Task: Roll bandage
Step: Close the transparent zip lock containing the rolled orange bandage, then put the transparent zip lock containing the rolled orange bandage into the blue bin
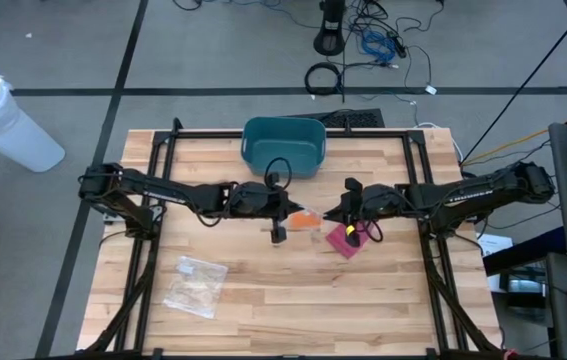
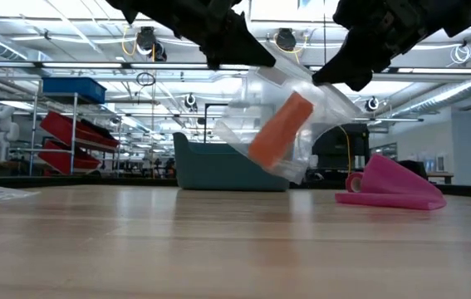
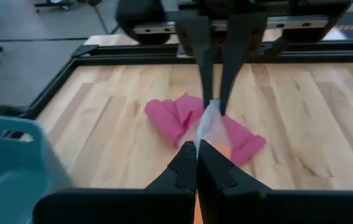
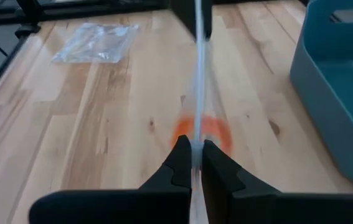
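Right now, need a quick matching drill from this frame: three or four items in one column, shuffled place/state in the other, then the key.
Items:
1. clear bag with the orange roll
2. pink bandage
3. teal bin
4. empty plastic bag

States:
A. flat on the table, near the front left
B. held in the air between the left gripper and right gripper
C. at the table's far edge
D. crumpled on the wood under the right gripper

Pairs: 1-B, 2-D, 3-C, 4-A

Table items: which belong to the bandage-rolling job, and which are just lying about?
In use:
- clear bag with orange roll, held up between left gripper and right gripper, both shut on it
- pink bandage

Lying about:
- teal bin
- empty plastic bag
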